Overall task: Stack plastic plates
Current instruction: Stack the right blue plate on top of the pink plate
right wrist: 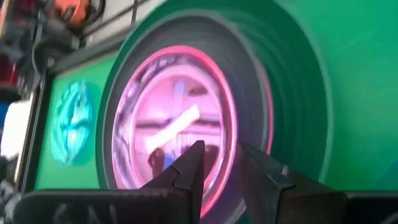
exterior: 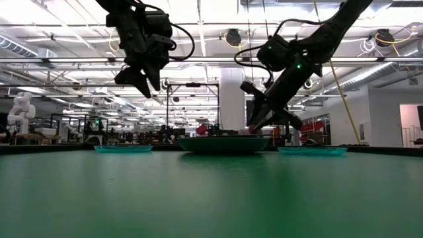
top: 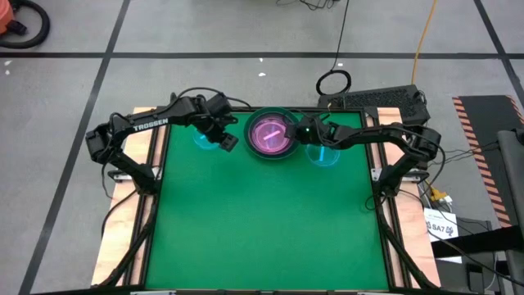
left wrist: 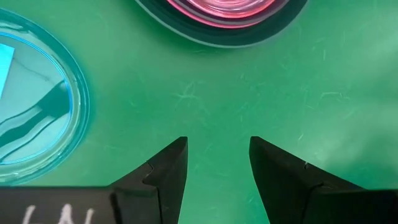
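Observation:
A stack stands at the table's far middle: a dark green-grey plate (top: 272, 152) with a translucent pink plate (top: 268, 133) lying in it. One translucent cyan plate (top: 201, 139) lies on the table to the stack's left and another (top: 324, 156) to its right. My left gripper (left wrist: 217, 155) is open and empty, raised above the table between the left cyan plate (left wrist: 31, 106) and the stack. My right gripper (right wrist: 221, 165) is low at the stack's right rim and narrowly open, with one finger on either side of the pink plate's rim (right wrist: 231, 118). My right gripper comes slanting down from the table's right, with its fingertips (right wrist: 193, 158) at the pink plate's right rim (right wrist: 227, 134). I cannot tell whether they touch it. The pink plate lies inside the dark plate (right wrist: 292, 93).
The table's wooden side rails (top: 147, 156) and frame posts run along both sides. The green mat in front of the plates (top: 270, 221) is bare. Cables and a dark box (top: 385, 100) lie behind the far edge.

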You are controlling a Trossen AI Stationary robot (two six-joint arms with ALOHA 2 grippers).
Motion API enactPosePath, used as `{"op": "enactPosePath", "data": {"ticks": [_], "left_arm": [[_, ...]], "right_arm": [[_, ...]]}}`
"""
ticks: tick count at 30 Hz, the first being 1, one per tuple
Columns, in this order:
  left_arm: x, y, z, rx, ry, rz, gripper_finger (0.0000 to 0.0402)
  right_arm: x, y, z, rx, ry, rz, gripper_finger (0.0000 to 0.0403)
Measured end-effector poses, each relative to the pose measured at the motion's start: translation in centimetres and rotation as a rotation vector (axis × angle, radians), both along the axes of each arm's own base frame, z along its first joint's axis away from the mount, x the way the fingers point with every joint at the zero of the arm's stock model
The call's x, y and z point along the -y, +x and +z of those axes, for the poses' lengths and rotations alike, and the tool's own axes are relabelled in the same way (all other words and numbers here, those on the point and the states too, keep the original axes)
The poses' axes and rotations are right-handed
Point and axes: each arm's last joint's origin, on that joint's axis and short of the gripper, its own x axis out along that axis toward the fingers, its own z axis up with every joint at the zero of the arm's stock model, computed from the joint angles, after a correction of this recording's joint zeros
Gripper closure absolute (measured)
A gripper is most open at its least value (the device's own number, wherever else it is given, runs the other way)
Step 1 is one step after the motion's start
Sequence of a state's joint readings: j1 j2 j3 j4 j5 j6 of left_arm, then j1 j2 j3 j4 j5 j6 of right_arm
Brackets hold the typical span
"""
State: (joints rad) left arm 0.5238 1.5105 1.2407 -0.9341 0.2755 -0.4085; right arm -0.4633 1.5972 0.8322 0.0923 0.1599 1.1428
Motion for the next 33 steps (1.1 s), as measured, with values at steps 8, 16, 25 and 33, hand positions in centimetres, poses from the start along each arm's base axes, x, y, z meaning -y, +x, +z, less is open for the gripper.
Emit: {"op": "enactPosePath", "data": {"ticks": [8, 16, 25, 33], "left_arm": [[-0.1, -0.3, -0.1, -0.027, 0.018, -0.023, 0.0222], [-1.9, -1.9, -0.2, -0.066, 0.014, 0.0, 0.0222], [-5.4, -5.3, -0.3, -0.084, -0.042, 0.171, 0.0222], [-6.8, -6.5, -0.4, -0.063, -0.056, 0.216, 0.0222]], "right_arm": [[-0.7, -1.1, 3.3, 0.059, -0.04, 0.148, 0.0316], [-2.8, -5.2, 5.7, -0.089, 0.06, 0.244, 0.0316], [-5.0, -9.4, 7.1, -0.176, 0.274, 0.098, 0.0316], [-6.9, -12.0, 6.6, -0.343, 0.468, -0.001, 0.0316]]}}
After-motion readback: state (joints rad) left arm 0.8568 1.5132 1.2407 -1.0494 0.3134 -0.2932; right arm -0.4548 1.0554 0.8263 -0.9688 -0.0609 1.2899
